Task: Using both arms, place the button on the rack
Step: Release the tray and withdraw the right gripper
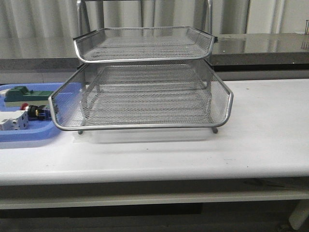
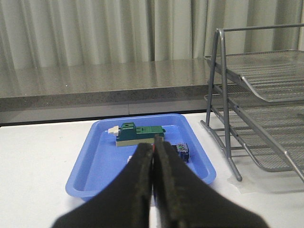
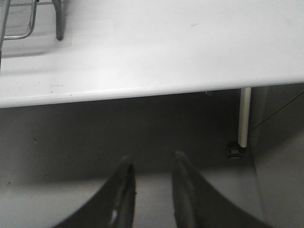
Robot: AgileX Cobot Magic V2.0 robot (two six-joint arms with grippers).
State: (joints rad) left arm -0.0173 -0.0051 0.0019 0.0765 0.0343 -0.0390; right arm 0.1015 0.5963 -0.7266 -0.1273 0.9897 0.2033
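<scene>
While no writing reads | button (image 1: pixel 35 111) in blue tray (image 1: pixel 29 137) | left hand (image 2: pixel 153 151) pressed together | right hand (image 3: pixel 151 164) spread

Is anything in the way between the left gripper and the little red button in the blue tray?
Nothing visible blocks it. The left gripper, fingers pressed together, points level, well short of the blue tray. The button lies in the tray, between the green block and the white part, beside the rack.

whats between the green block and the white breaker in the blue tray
The button lies between the green block and white breaker, in the front view.
</scene>
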